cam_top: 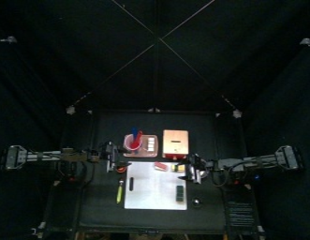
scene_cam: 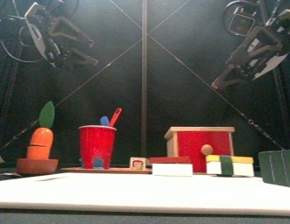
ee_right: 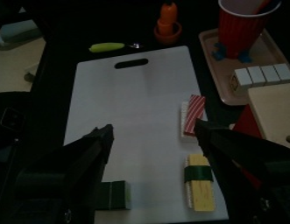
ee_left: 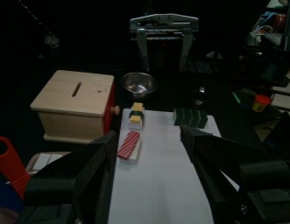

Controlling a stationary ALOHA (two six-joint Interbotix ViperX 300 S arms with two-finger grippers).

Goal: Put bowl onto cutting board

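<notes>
The bowl (ee_left: pixel 138 85), small and round with a pale grey rim and darker inside, stands on the black table just past the right edge of the white cutting board (ee_left: pixel 168 131), beside the wooden box (ee_left: pixel 74 105). I cannot make it out in the front or right wrist views. The board lies flat mid-table (cam_top: pixel 157 187) and fills the right wrist view (ee_right: pixel 130 105). My left gripper (ee_left: pixel 157 162) is open and empty above the board's left end, well short of the bowl. My right gripper (ee_right: pixel 154 131) is open and empty over the board. Both arms hang high in the front view.
A red-white striped piece (ee_left: pixel 131 144), a yellow block (ee_left: pixel 137 111) and a green block (ee_left: pixel 190 115) lie on the board. Behind it stand a red cup (scene_cam: pixel 96 145), a carrot in a brown pot (scene_cam: pixel 39 147) and the red-fronted box (scene_cam: pixel 200 144).
</notes>
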